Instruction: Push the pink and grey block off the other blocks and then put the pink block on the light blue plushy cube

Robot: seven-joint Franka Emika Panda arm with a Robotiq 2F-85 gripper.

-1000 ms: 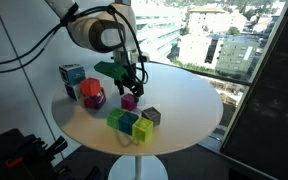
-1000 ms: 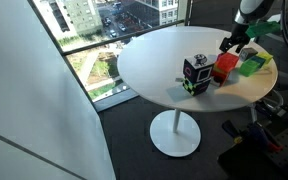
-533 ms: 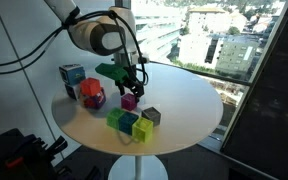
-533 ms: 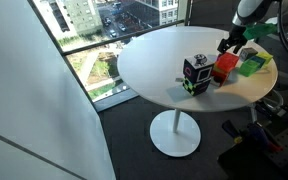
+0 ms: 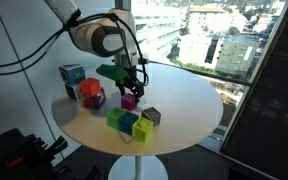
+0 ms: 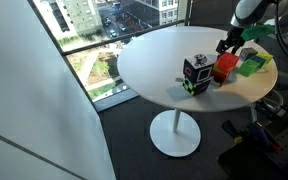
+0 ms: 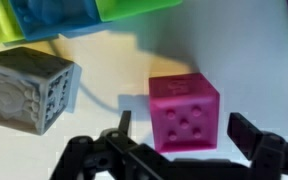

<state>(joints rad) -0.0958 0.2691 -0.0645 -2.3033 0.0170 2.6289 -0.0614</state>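
The pink block sits on the white table, apart from the other blocks. My gripper is open and low over it, one finger on each side with a gap at both. An exterior view shows the gripper just above the pink block. The grey block stands on the table beside it. The green, teal-blue and yellow-green blocks lie in a row near the front edge. The light blue plushy cube is at the far left.
A dark magenta lump with an orange-red top stands between the plushy cube and the pink block. A green object is fixed to the arm above the gripper. The round table has wide free space to the right; windows stand on one side of the scene.
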